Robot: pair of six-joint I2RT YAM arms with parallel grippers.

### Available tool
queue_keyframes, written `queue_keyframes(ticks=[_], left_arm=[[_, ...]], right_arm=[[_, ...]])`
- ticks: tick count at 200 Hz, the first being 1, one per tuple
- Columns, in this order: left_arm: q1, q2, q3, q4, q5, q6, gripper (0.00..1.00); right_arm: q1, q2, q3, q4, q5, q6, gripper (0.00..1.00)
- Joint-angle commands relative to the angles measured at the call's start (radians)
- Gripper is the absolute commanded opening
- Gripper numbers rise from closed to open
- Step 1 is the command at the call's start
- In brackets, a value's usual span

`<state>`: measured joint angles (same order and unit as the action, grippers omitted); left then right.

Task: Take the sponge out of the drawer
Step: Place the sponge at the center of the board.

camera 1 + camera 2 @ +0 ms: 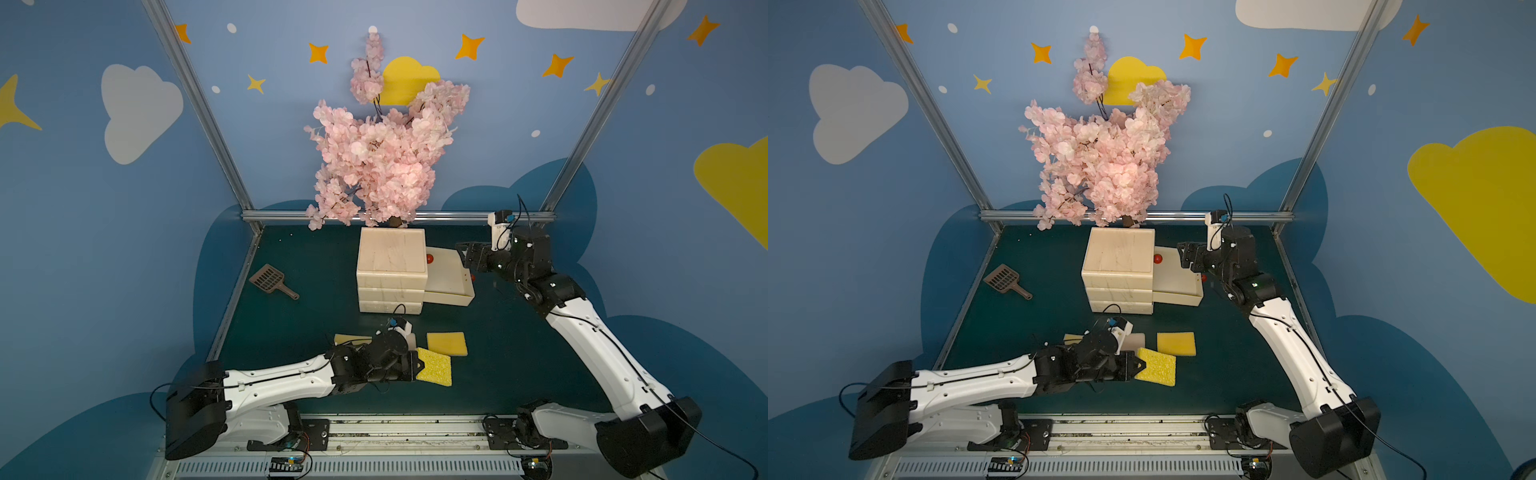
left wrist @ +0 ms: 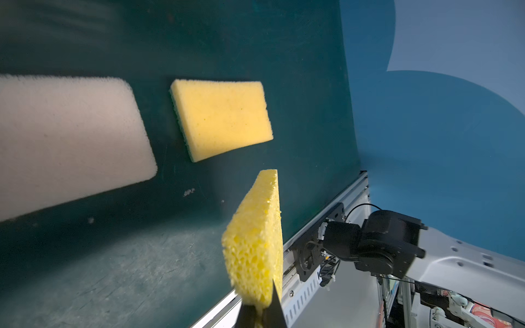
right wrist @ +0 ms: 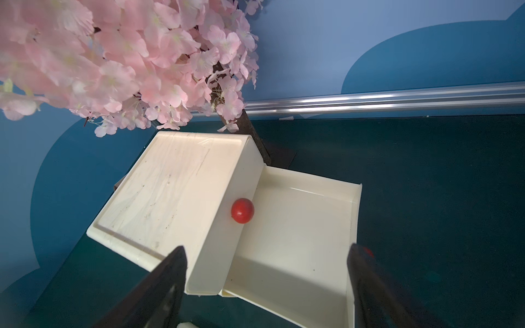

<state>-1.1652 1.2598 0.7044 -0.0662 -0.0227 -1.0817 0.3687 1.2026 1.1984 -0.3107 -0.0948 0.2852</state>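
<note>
The left gripper (image 1: 419,365) is pinching, jaws closed tight, one edge of the porous yellow sponge (image 1: 436,368), holding it over the table (image 1: 519,353), well apart from the open drawer (image 1: 449,297). It is looking light, soft and compressible, so an edge pinch is probably sufficing.

In the left wrist view a pale block (image 2: 65,142) is blurred and cut off at the edge, in both top views the left arm (image 1: 282,378) hides most of it and of a yellow pad (image 1: 351,338) at its 9 o'clock, and the red knob (image 3: 368,251) of the open drawer (image 3: 356,204) sits half hidden behind the right claw (image 3: 267,248).
</note>
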Motion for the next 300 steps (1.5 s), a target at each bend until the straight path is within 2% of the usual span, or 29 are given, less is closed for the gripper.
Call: queue_keyframes(ticks=[1,90,157,300], left_arm=[[-0.032,0.035,0.03,0.012,-0.064,-0.064,0.02],[-0.018,0.262,0.045,0.076,0.094,-0.211,0.02],[0.003,0.429,0.188,0.006,0.222,-0.185,0.03],[0.027,0.472,0.124,0.126,0.225,-0.287,0.03]], right_arm=[[-0.004,-0.069,-0.014,0.024,0.003,0.004,0.88],[-0.004,-0.16,-0.078,0.041,0.054,0.001,0.88],[0.007,-0.208,-0.1,0.041,0.095,-0.013,0.9],[0.027,-0.195,-0.097,0.042,0.101,-0.014,0.9]])
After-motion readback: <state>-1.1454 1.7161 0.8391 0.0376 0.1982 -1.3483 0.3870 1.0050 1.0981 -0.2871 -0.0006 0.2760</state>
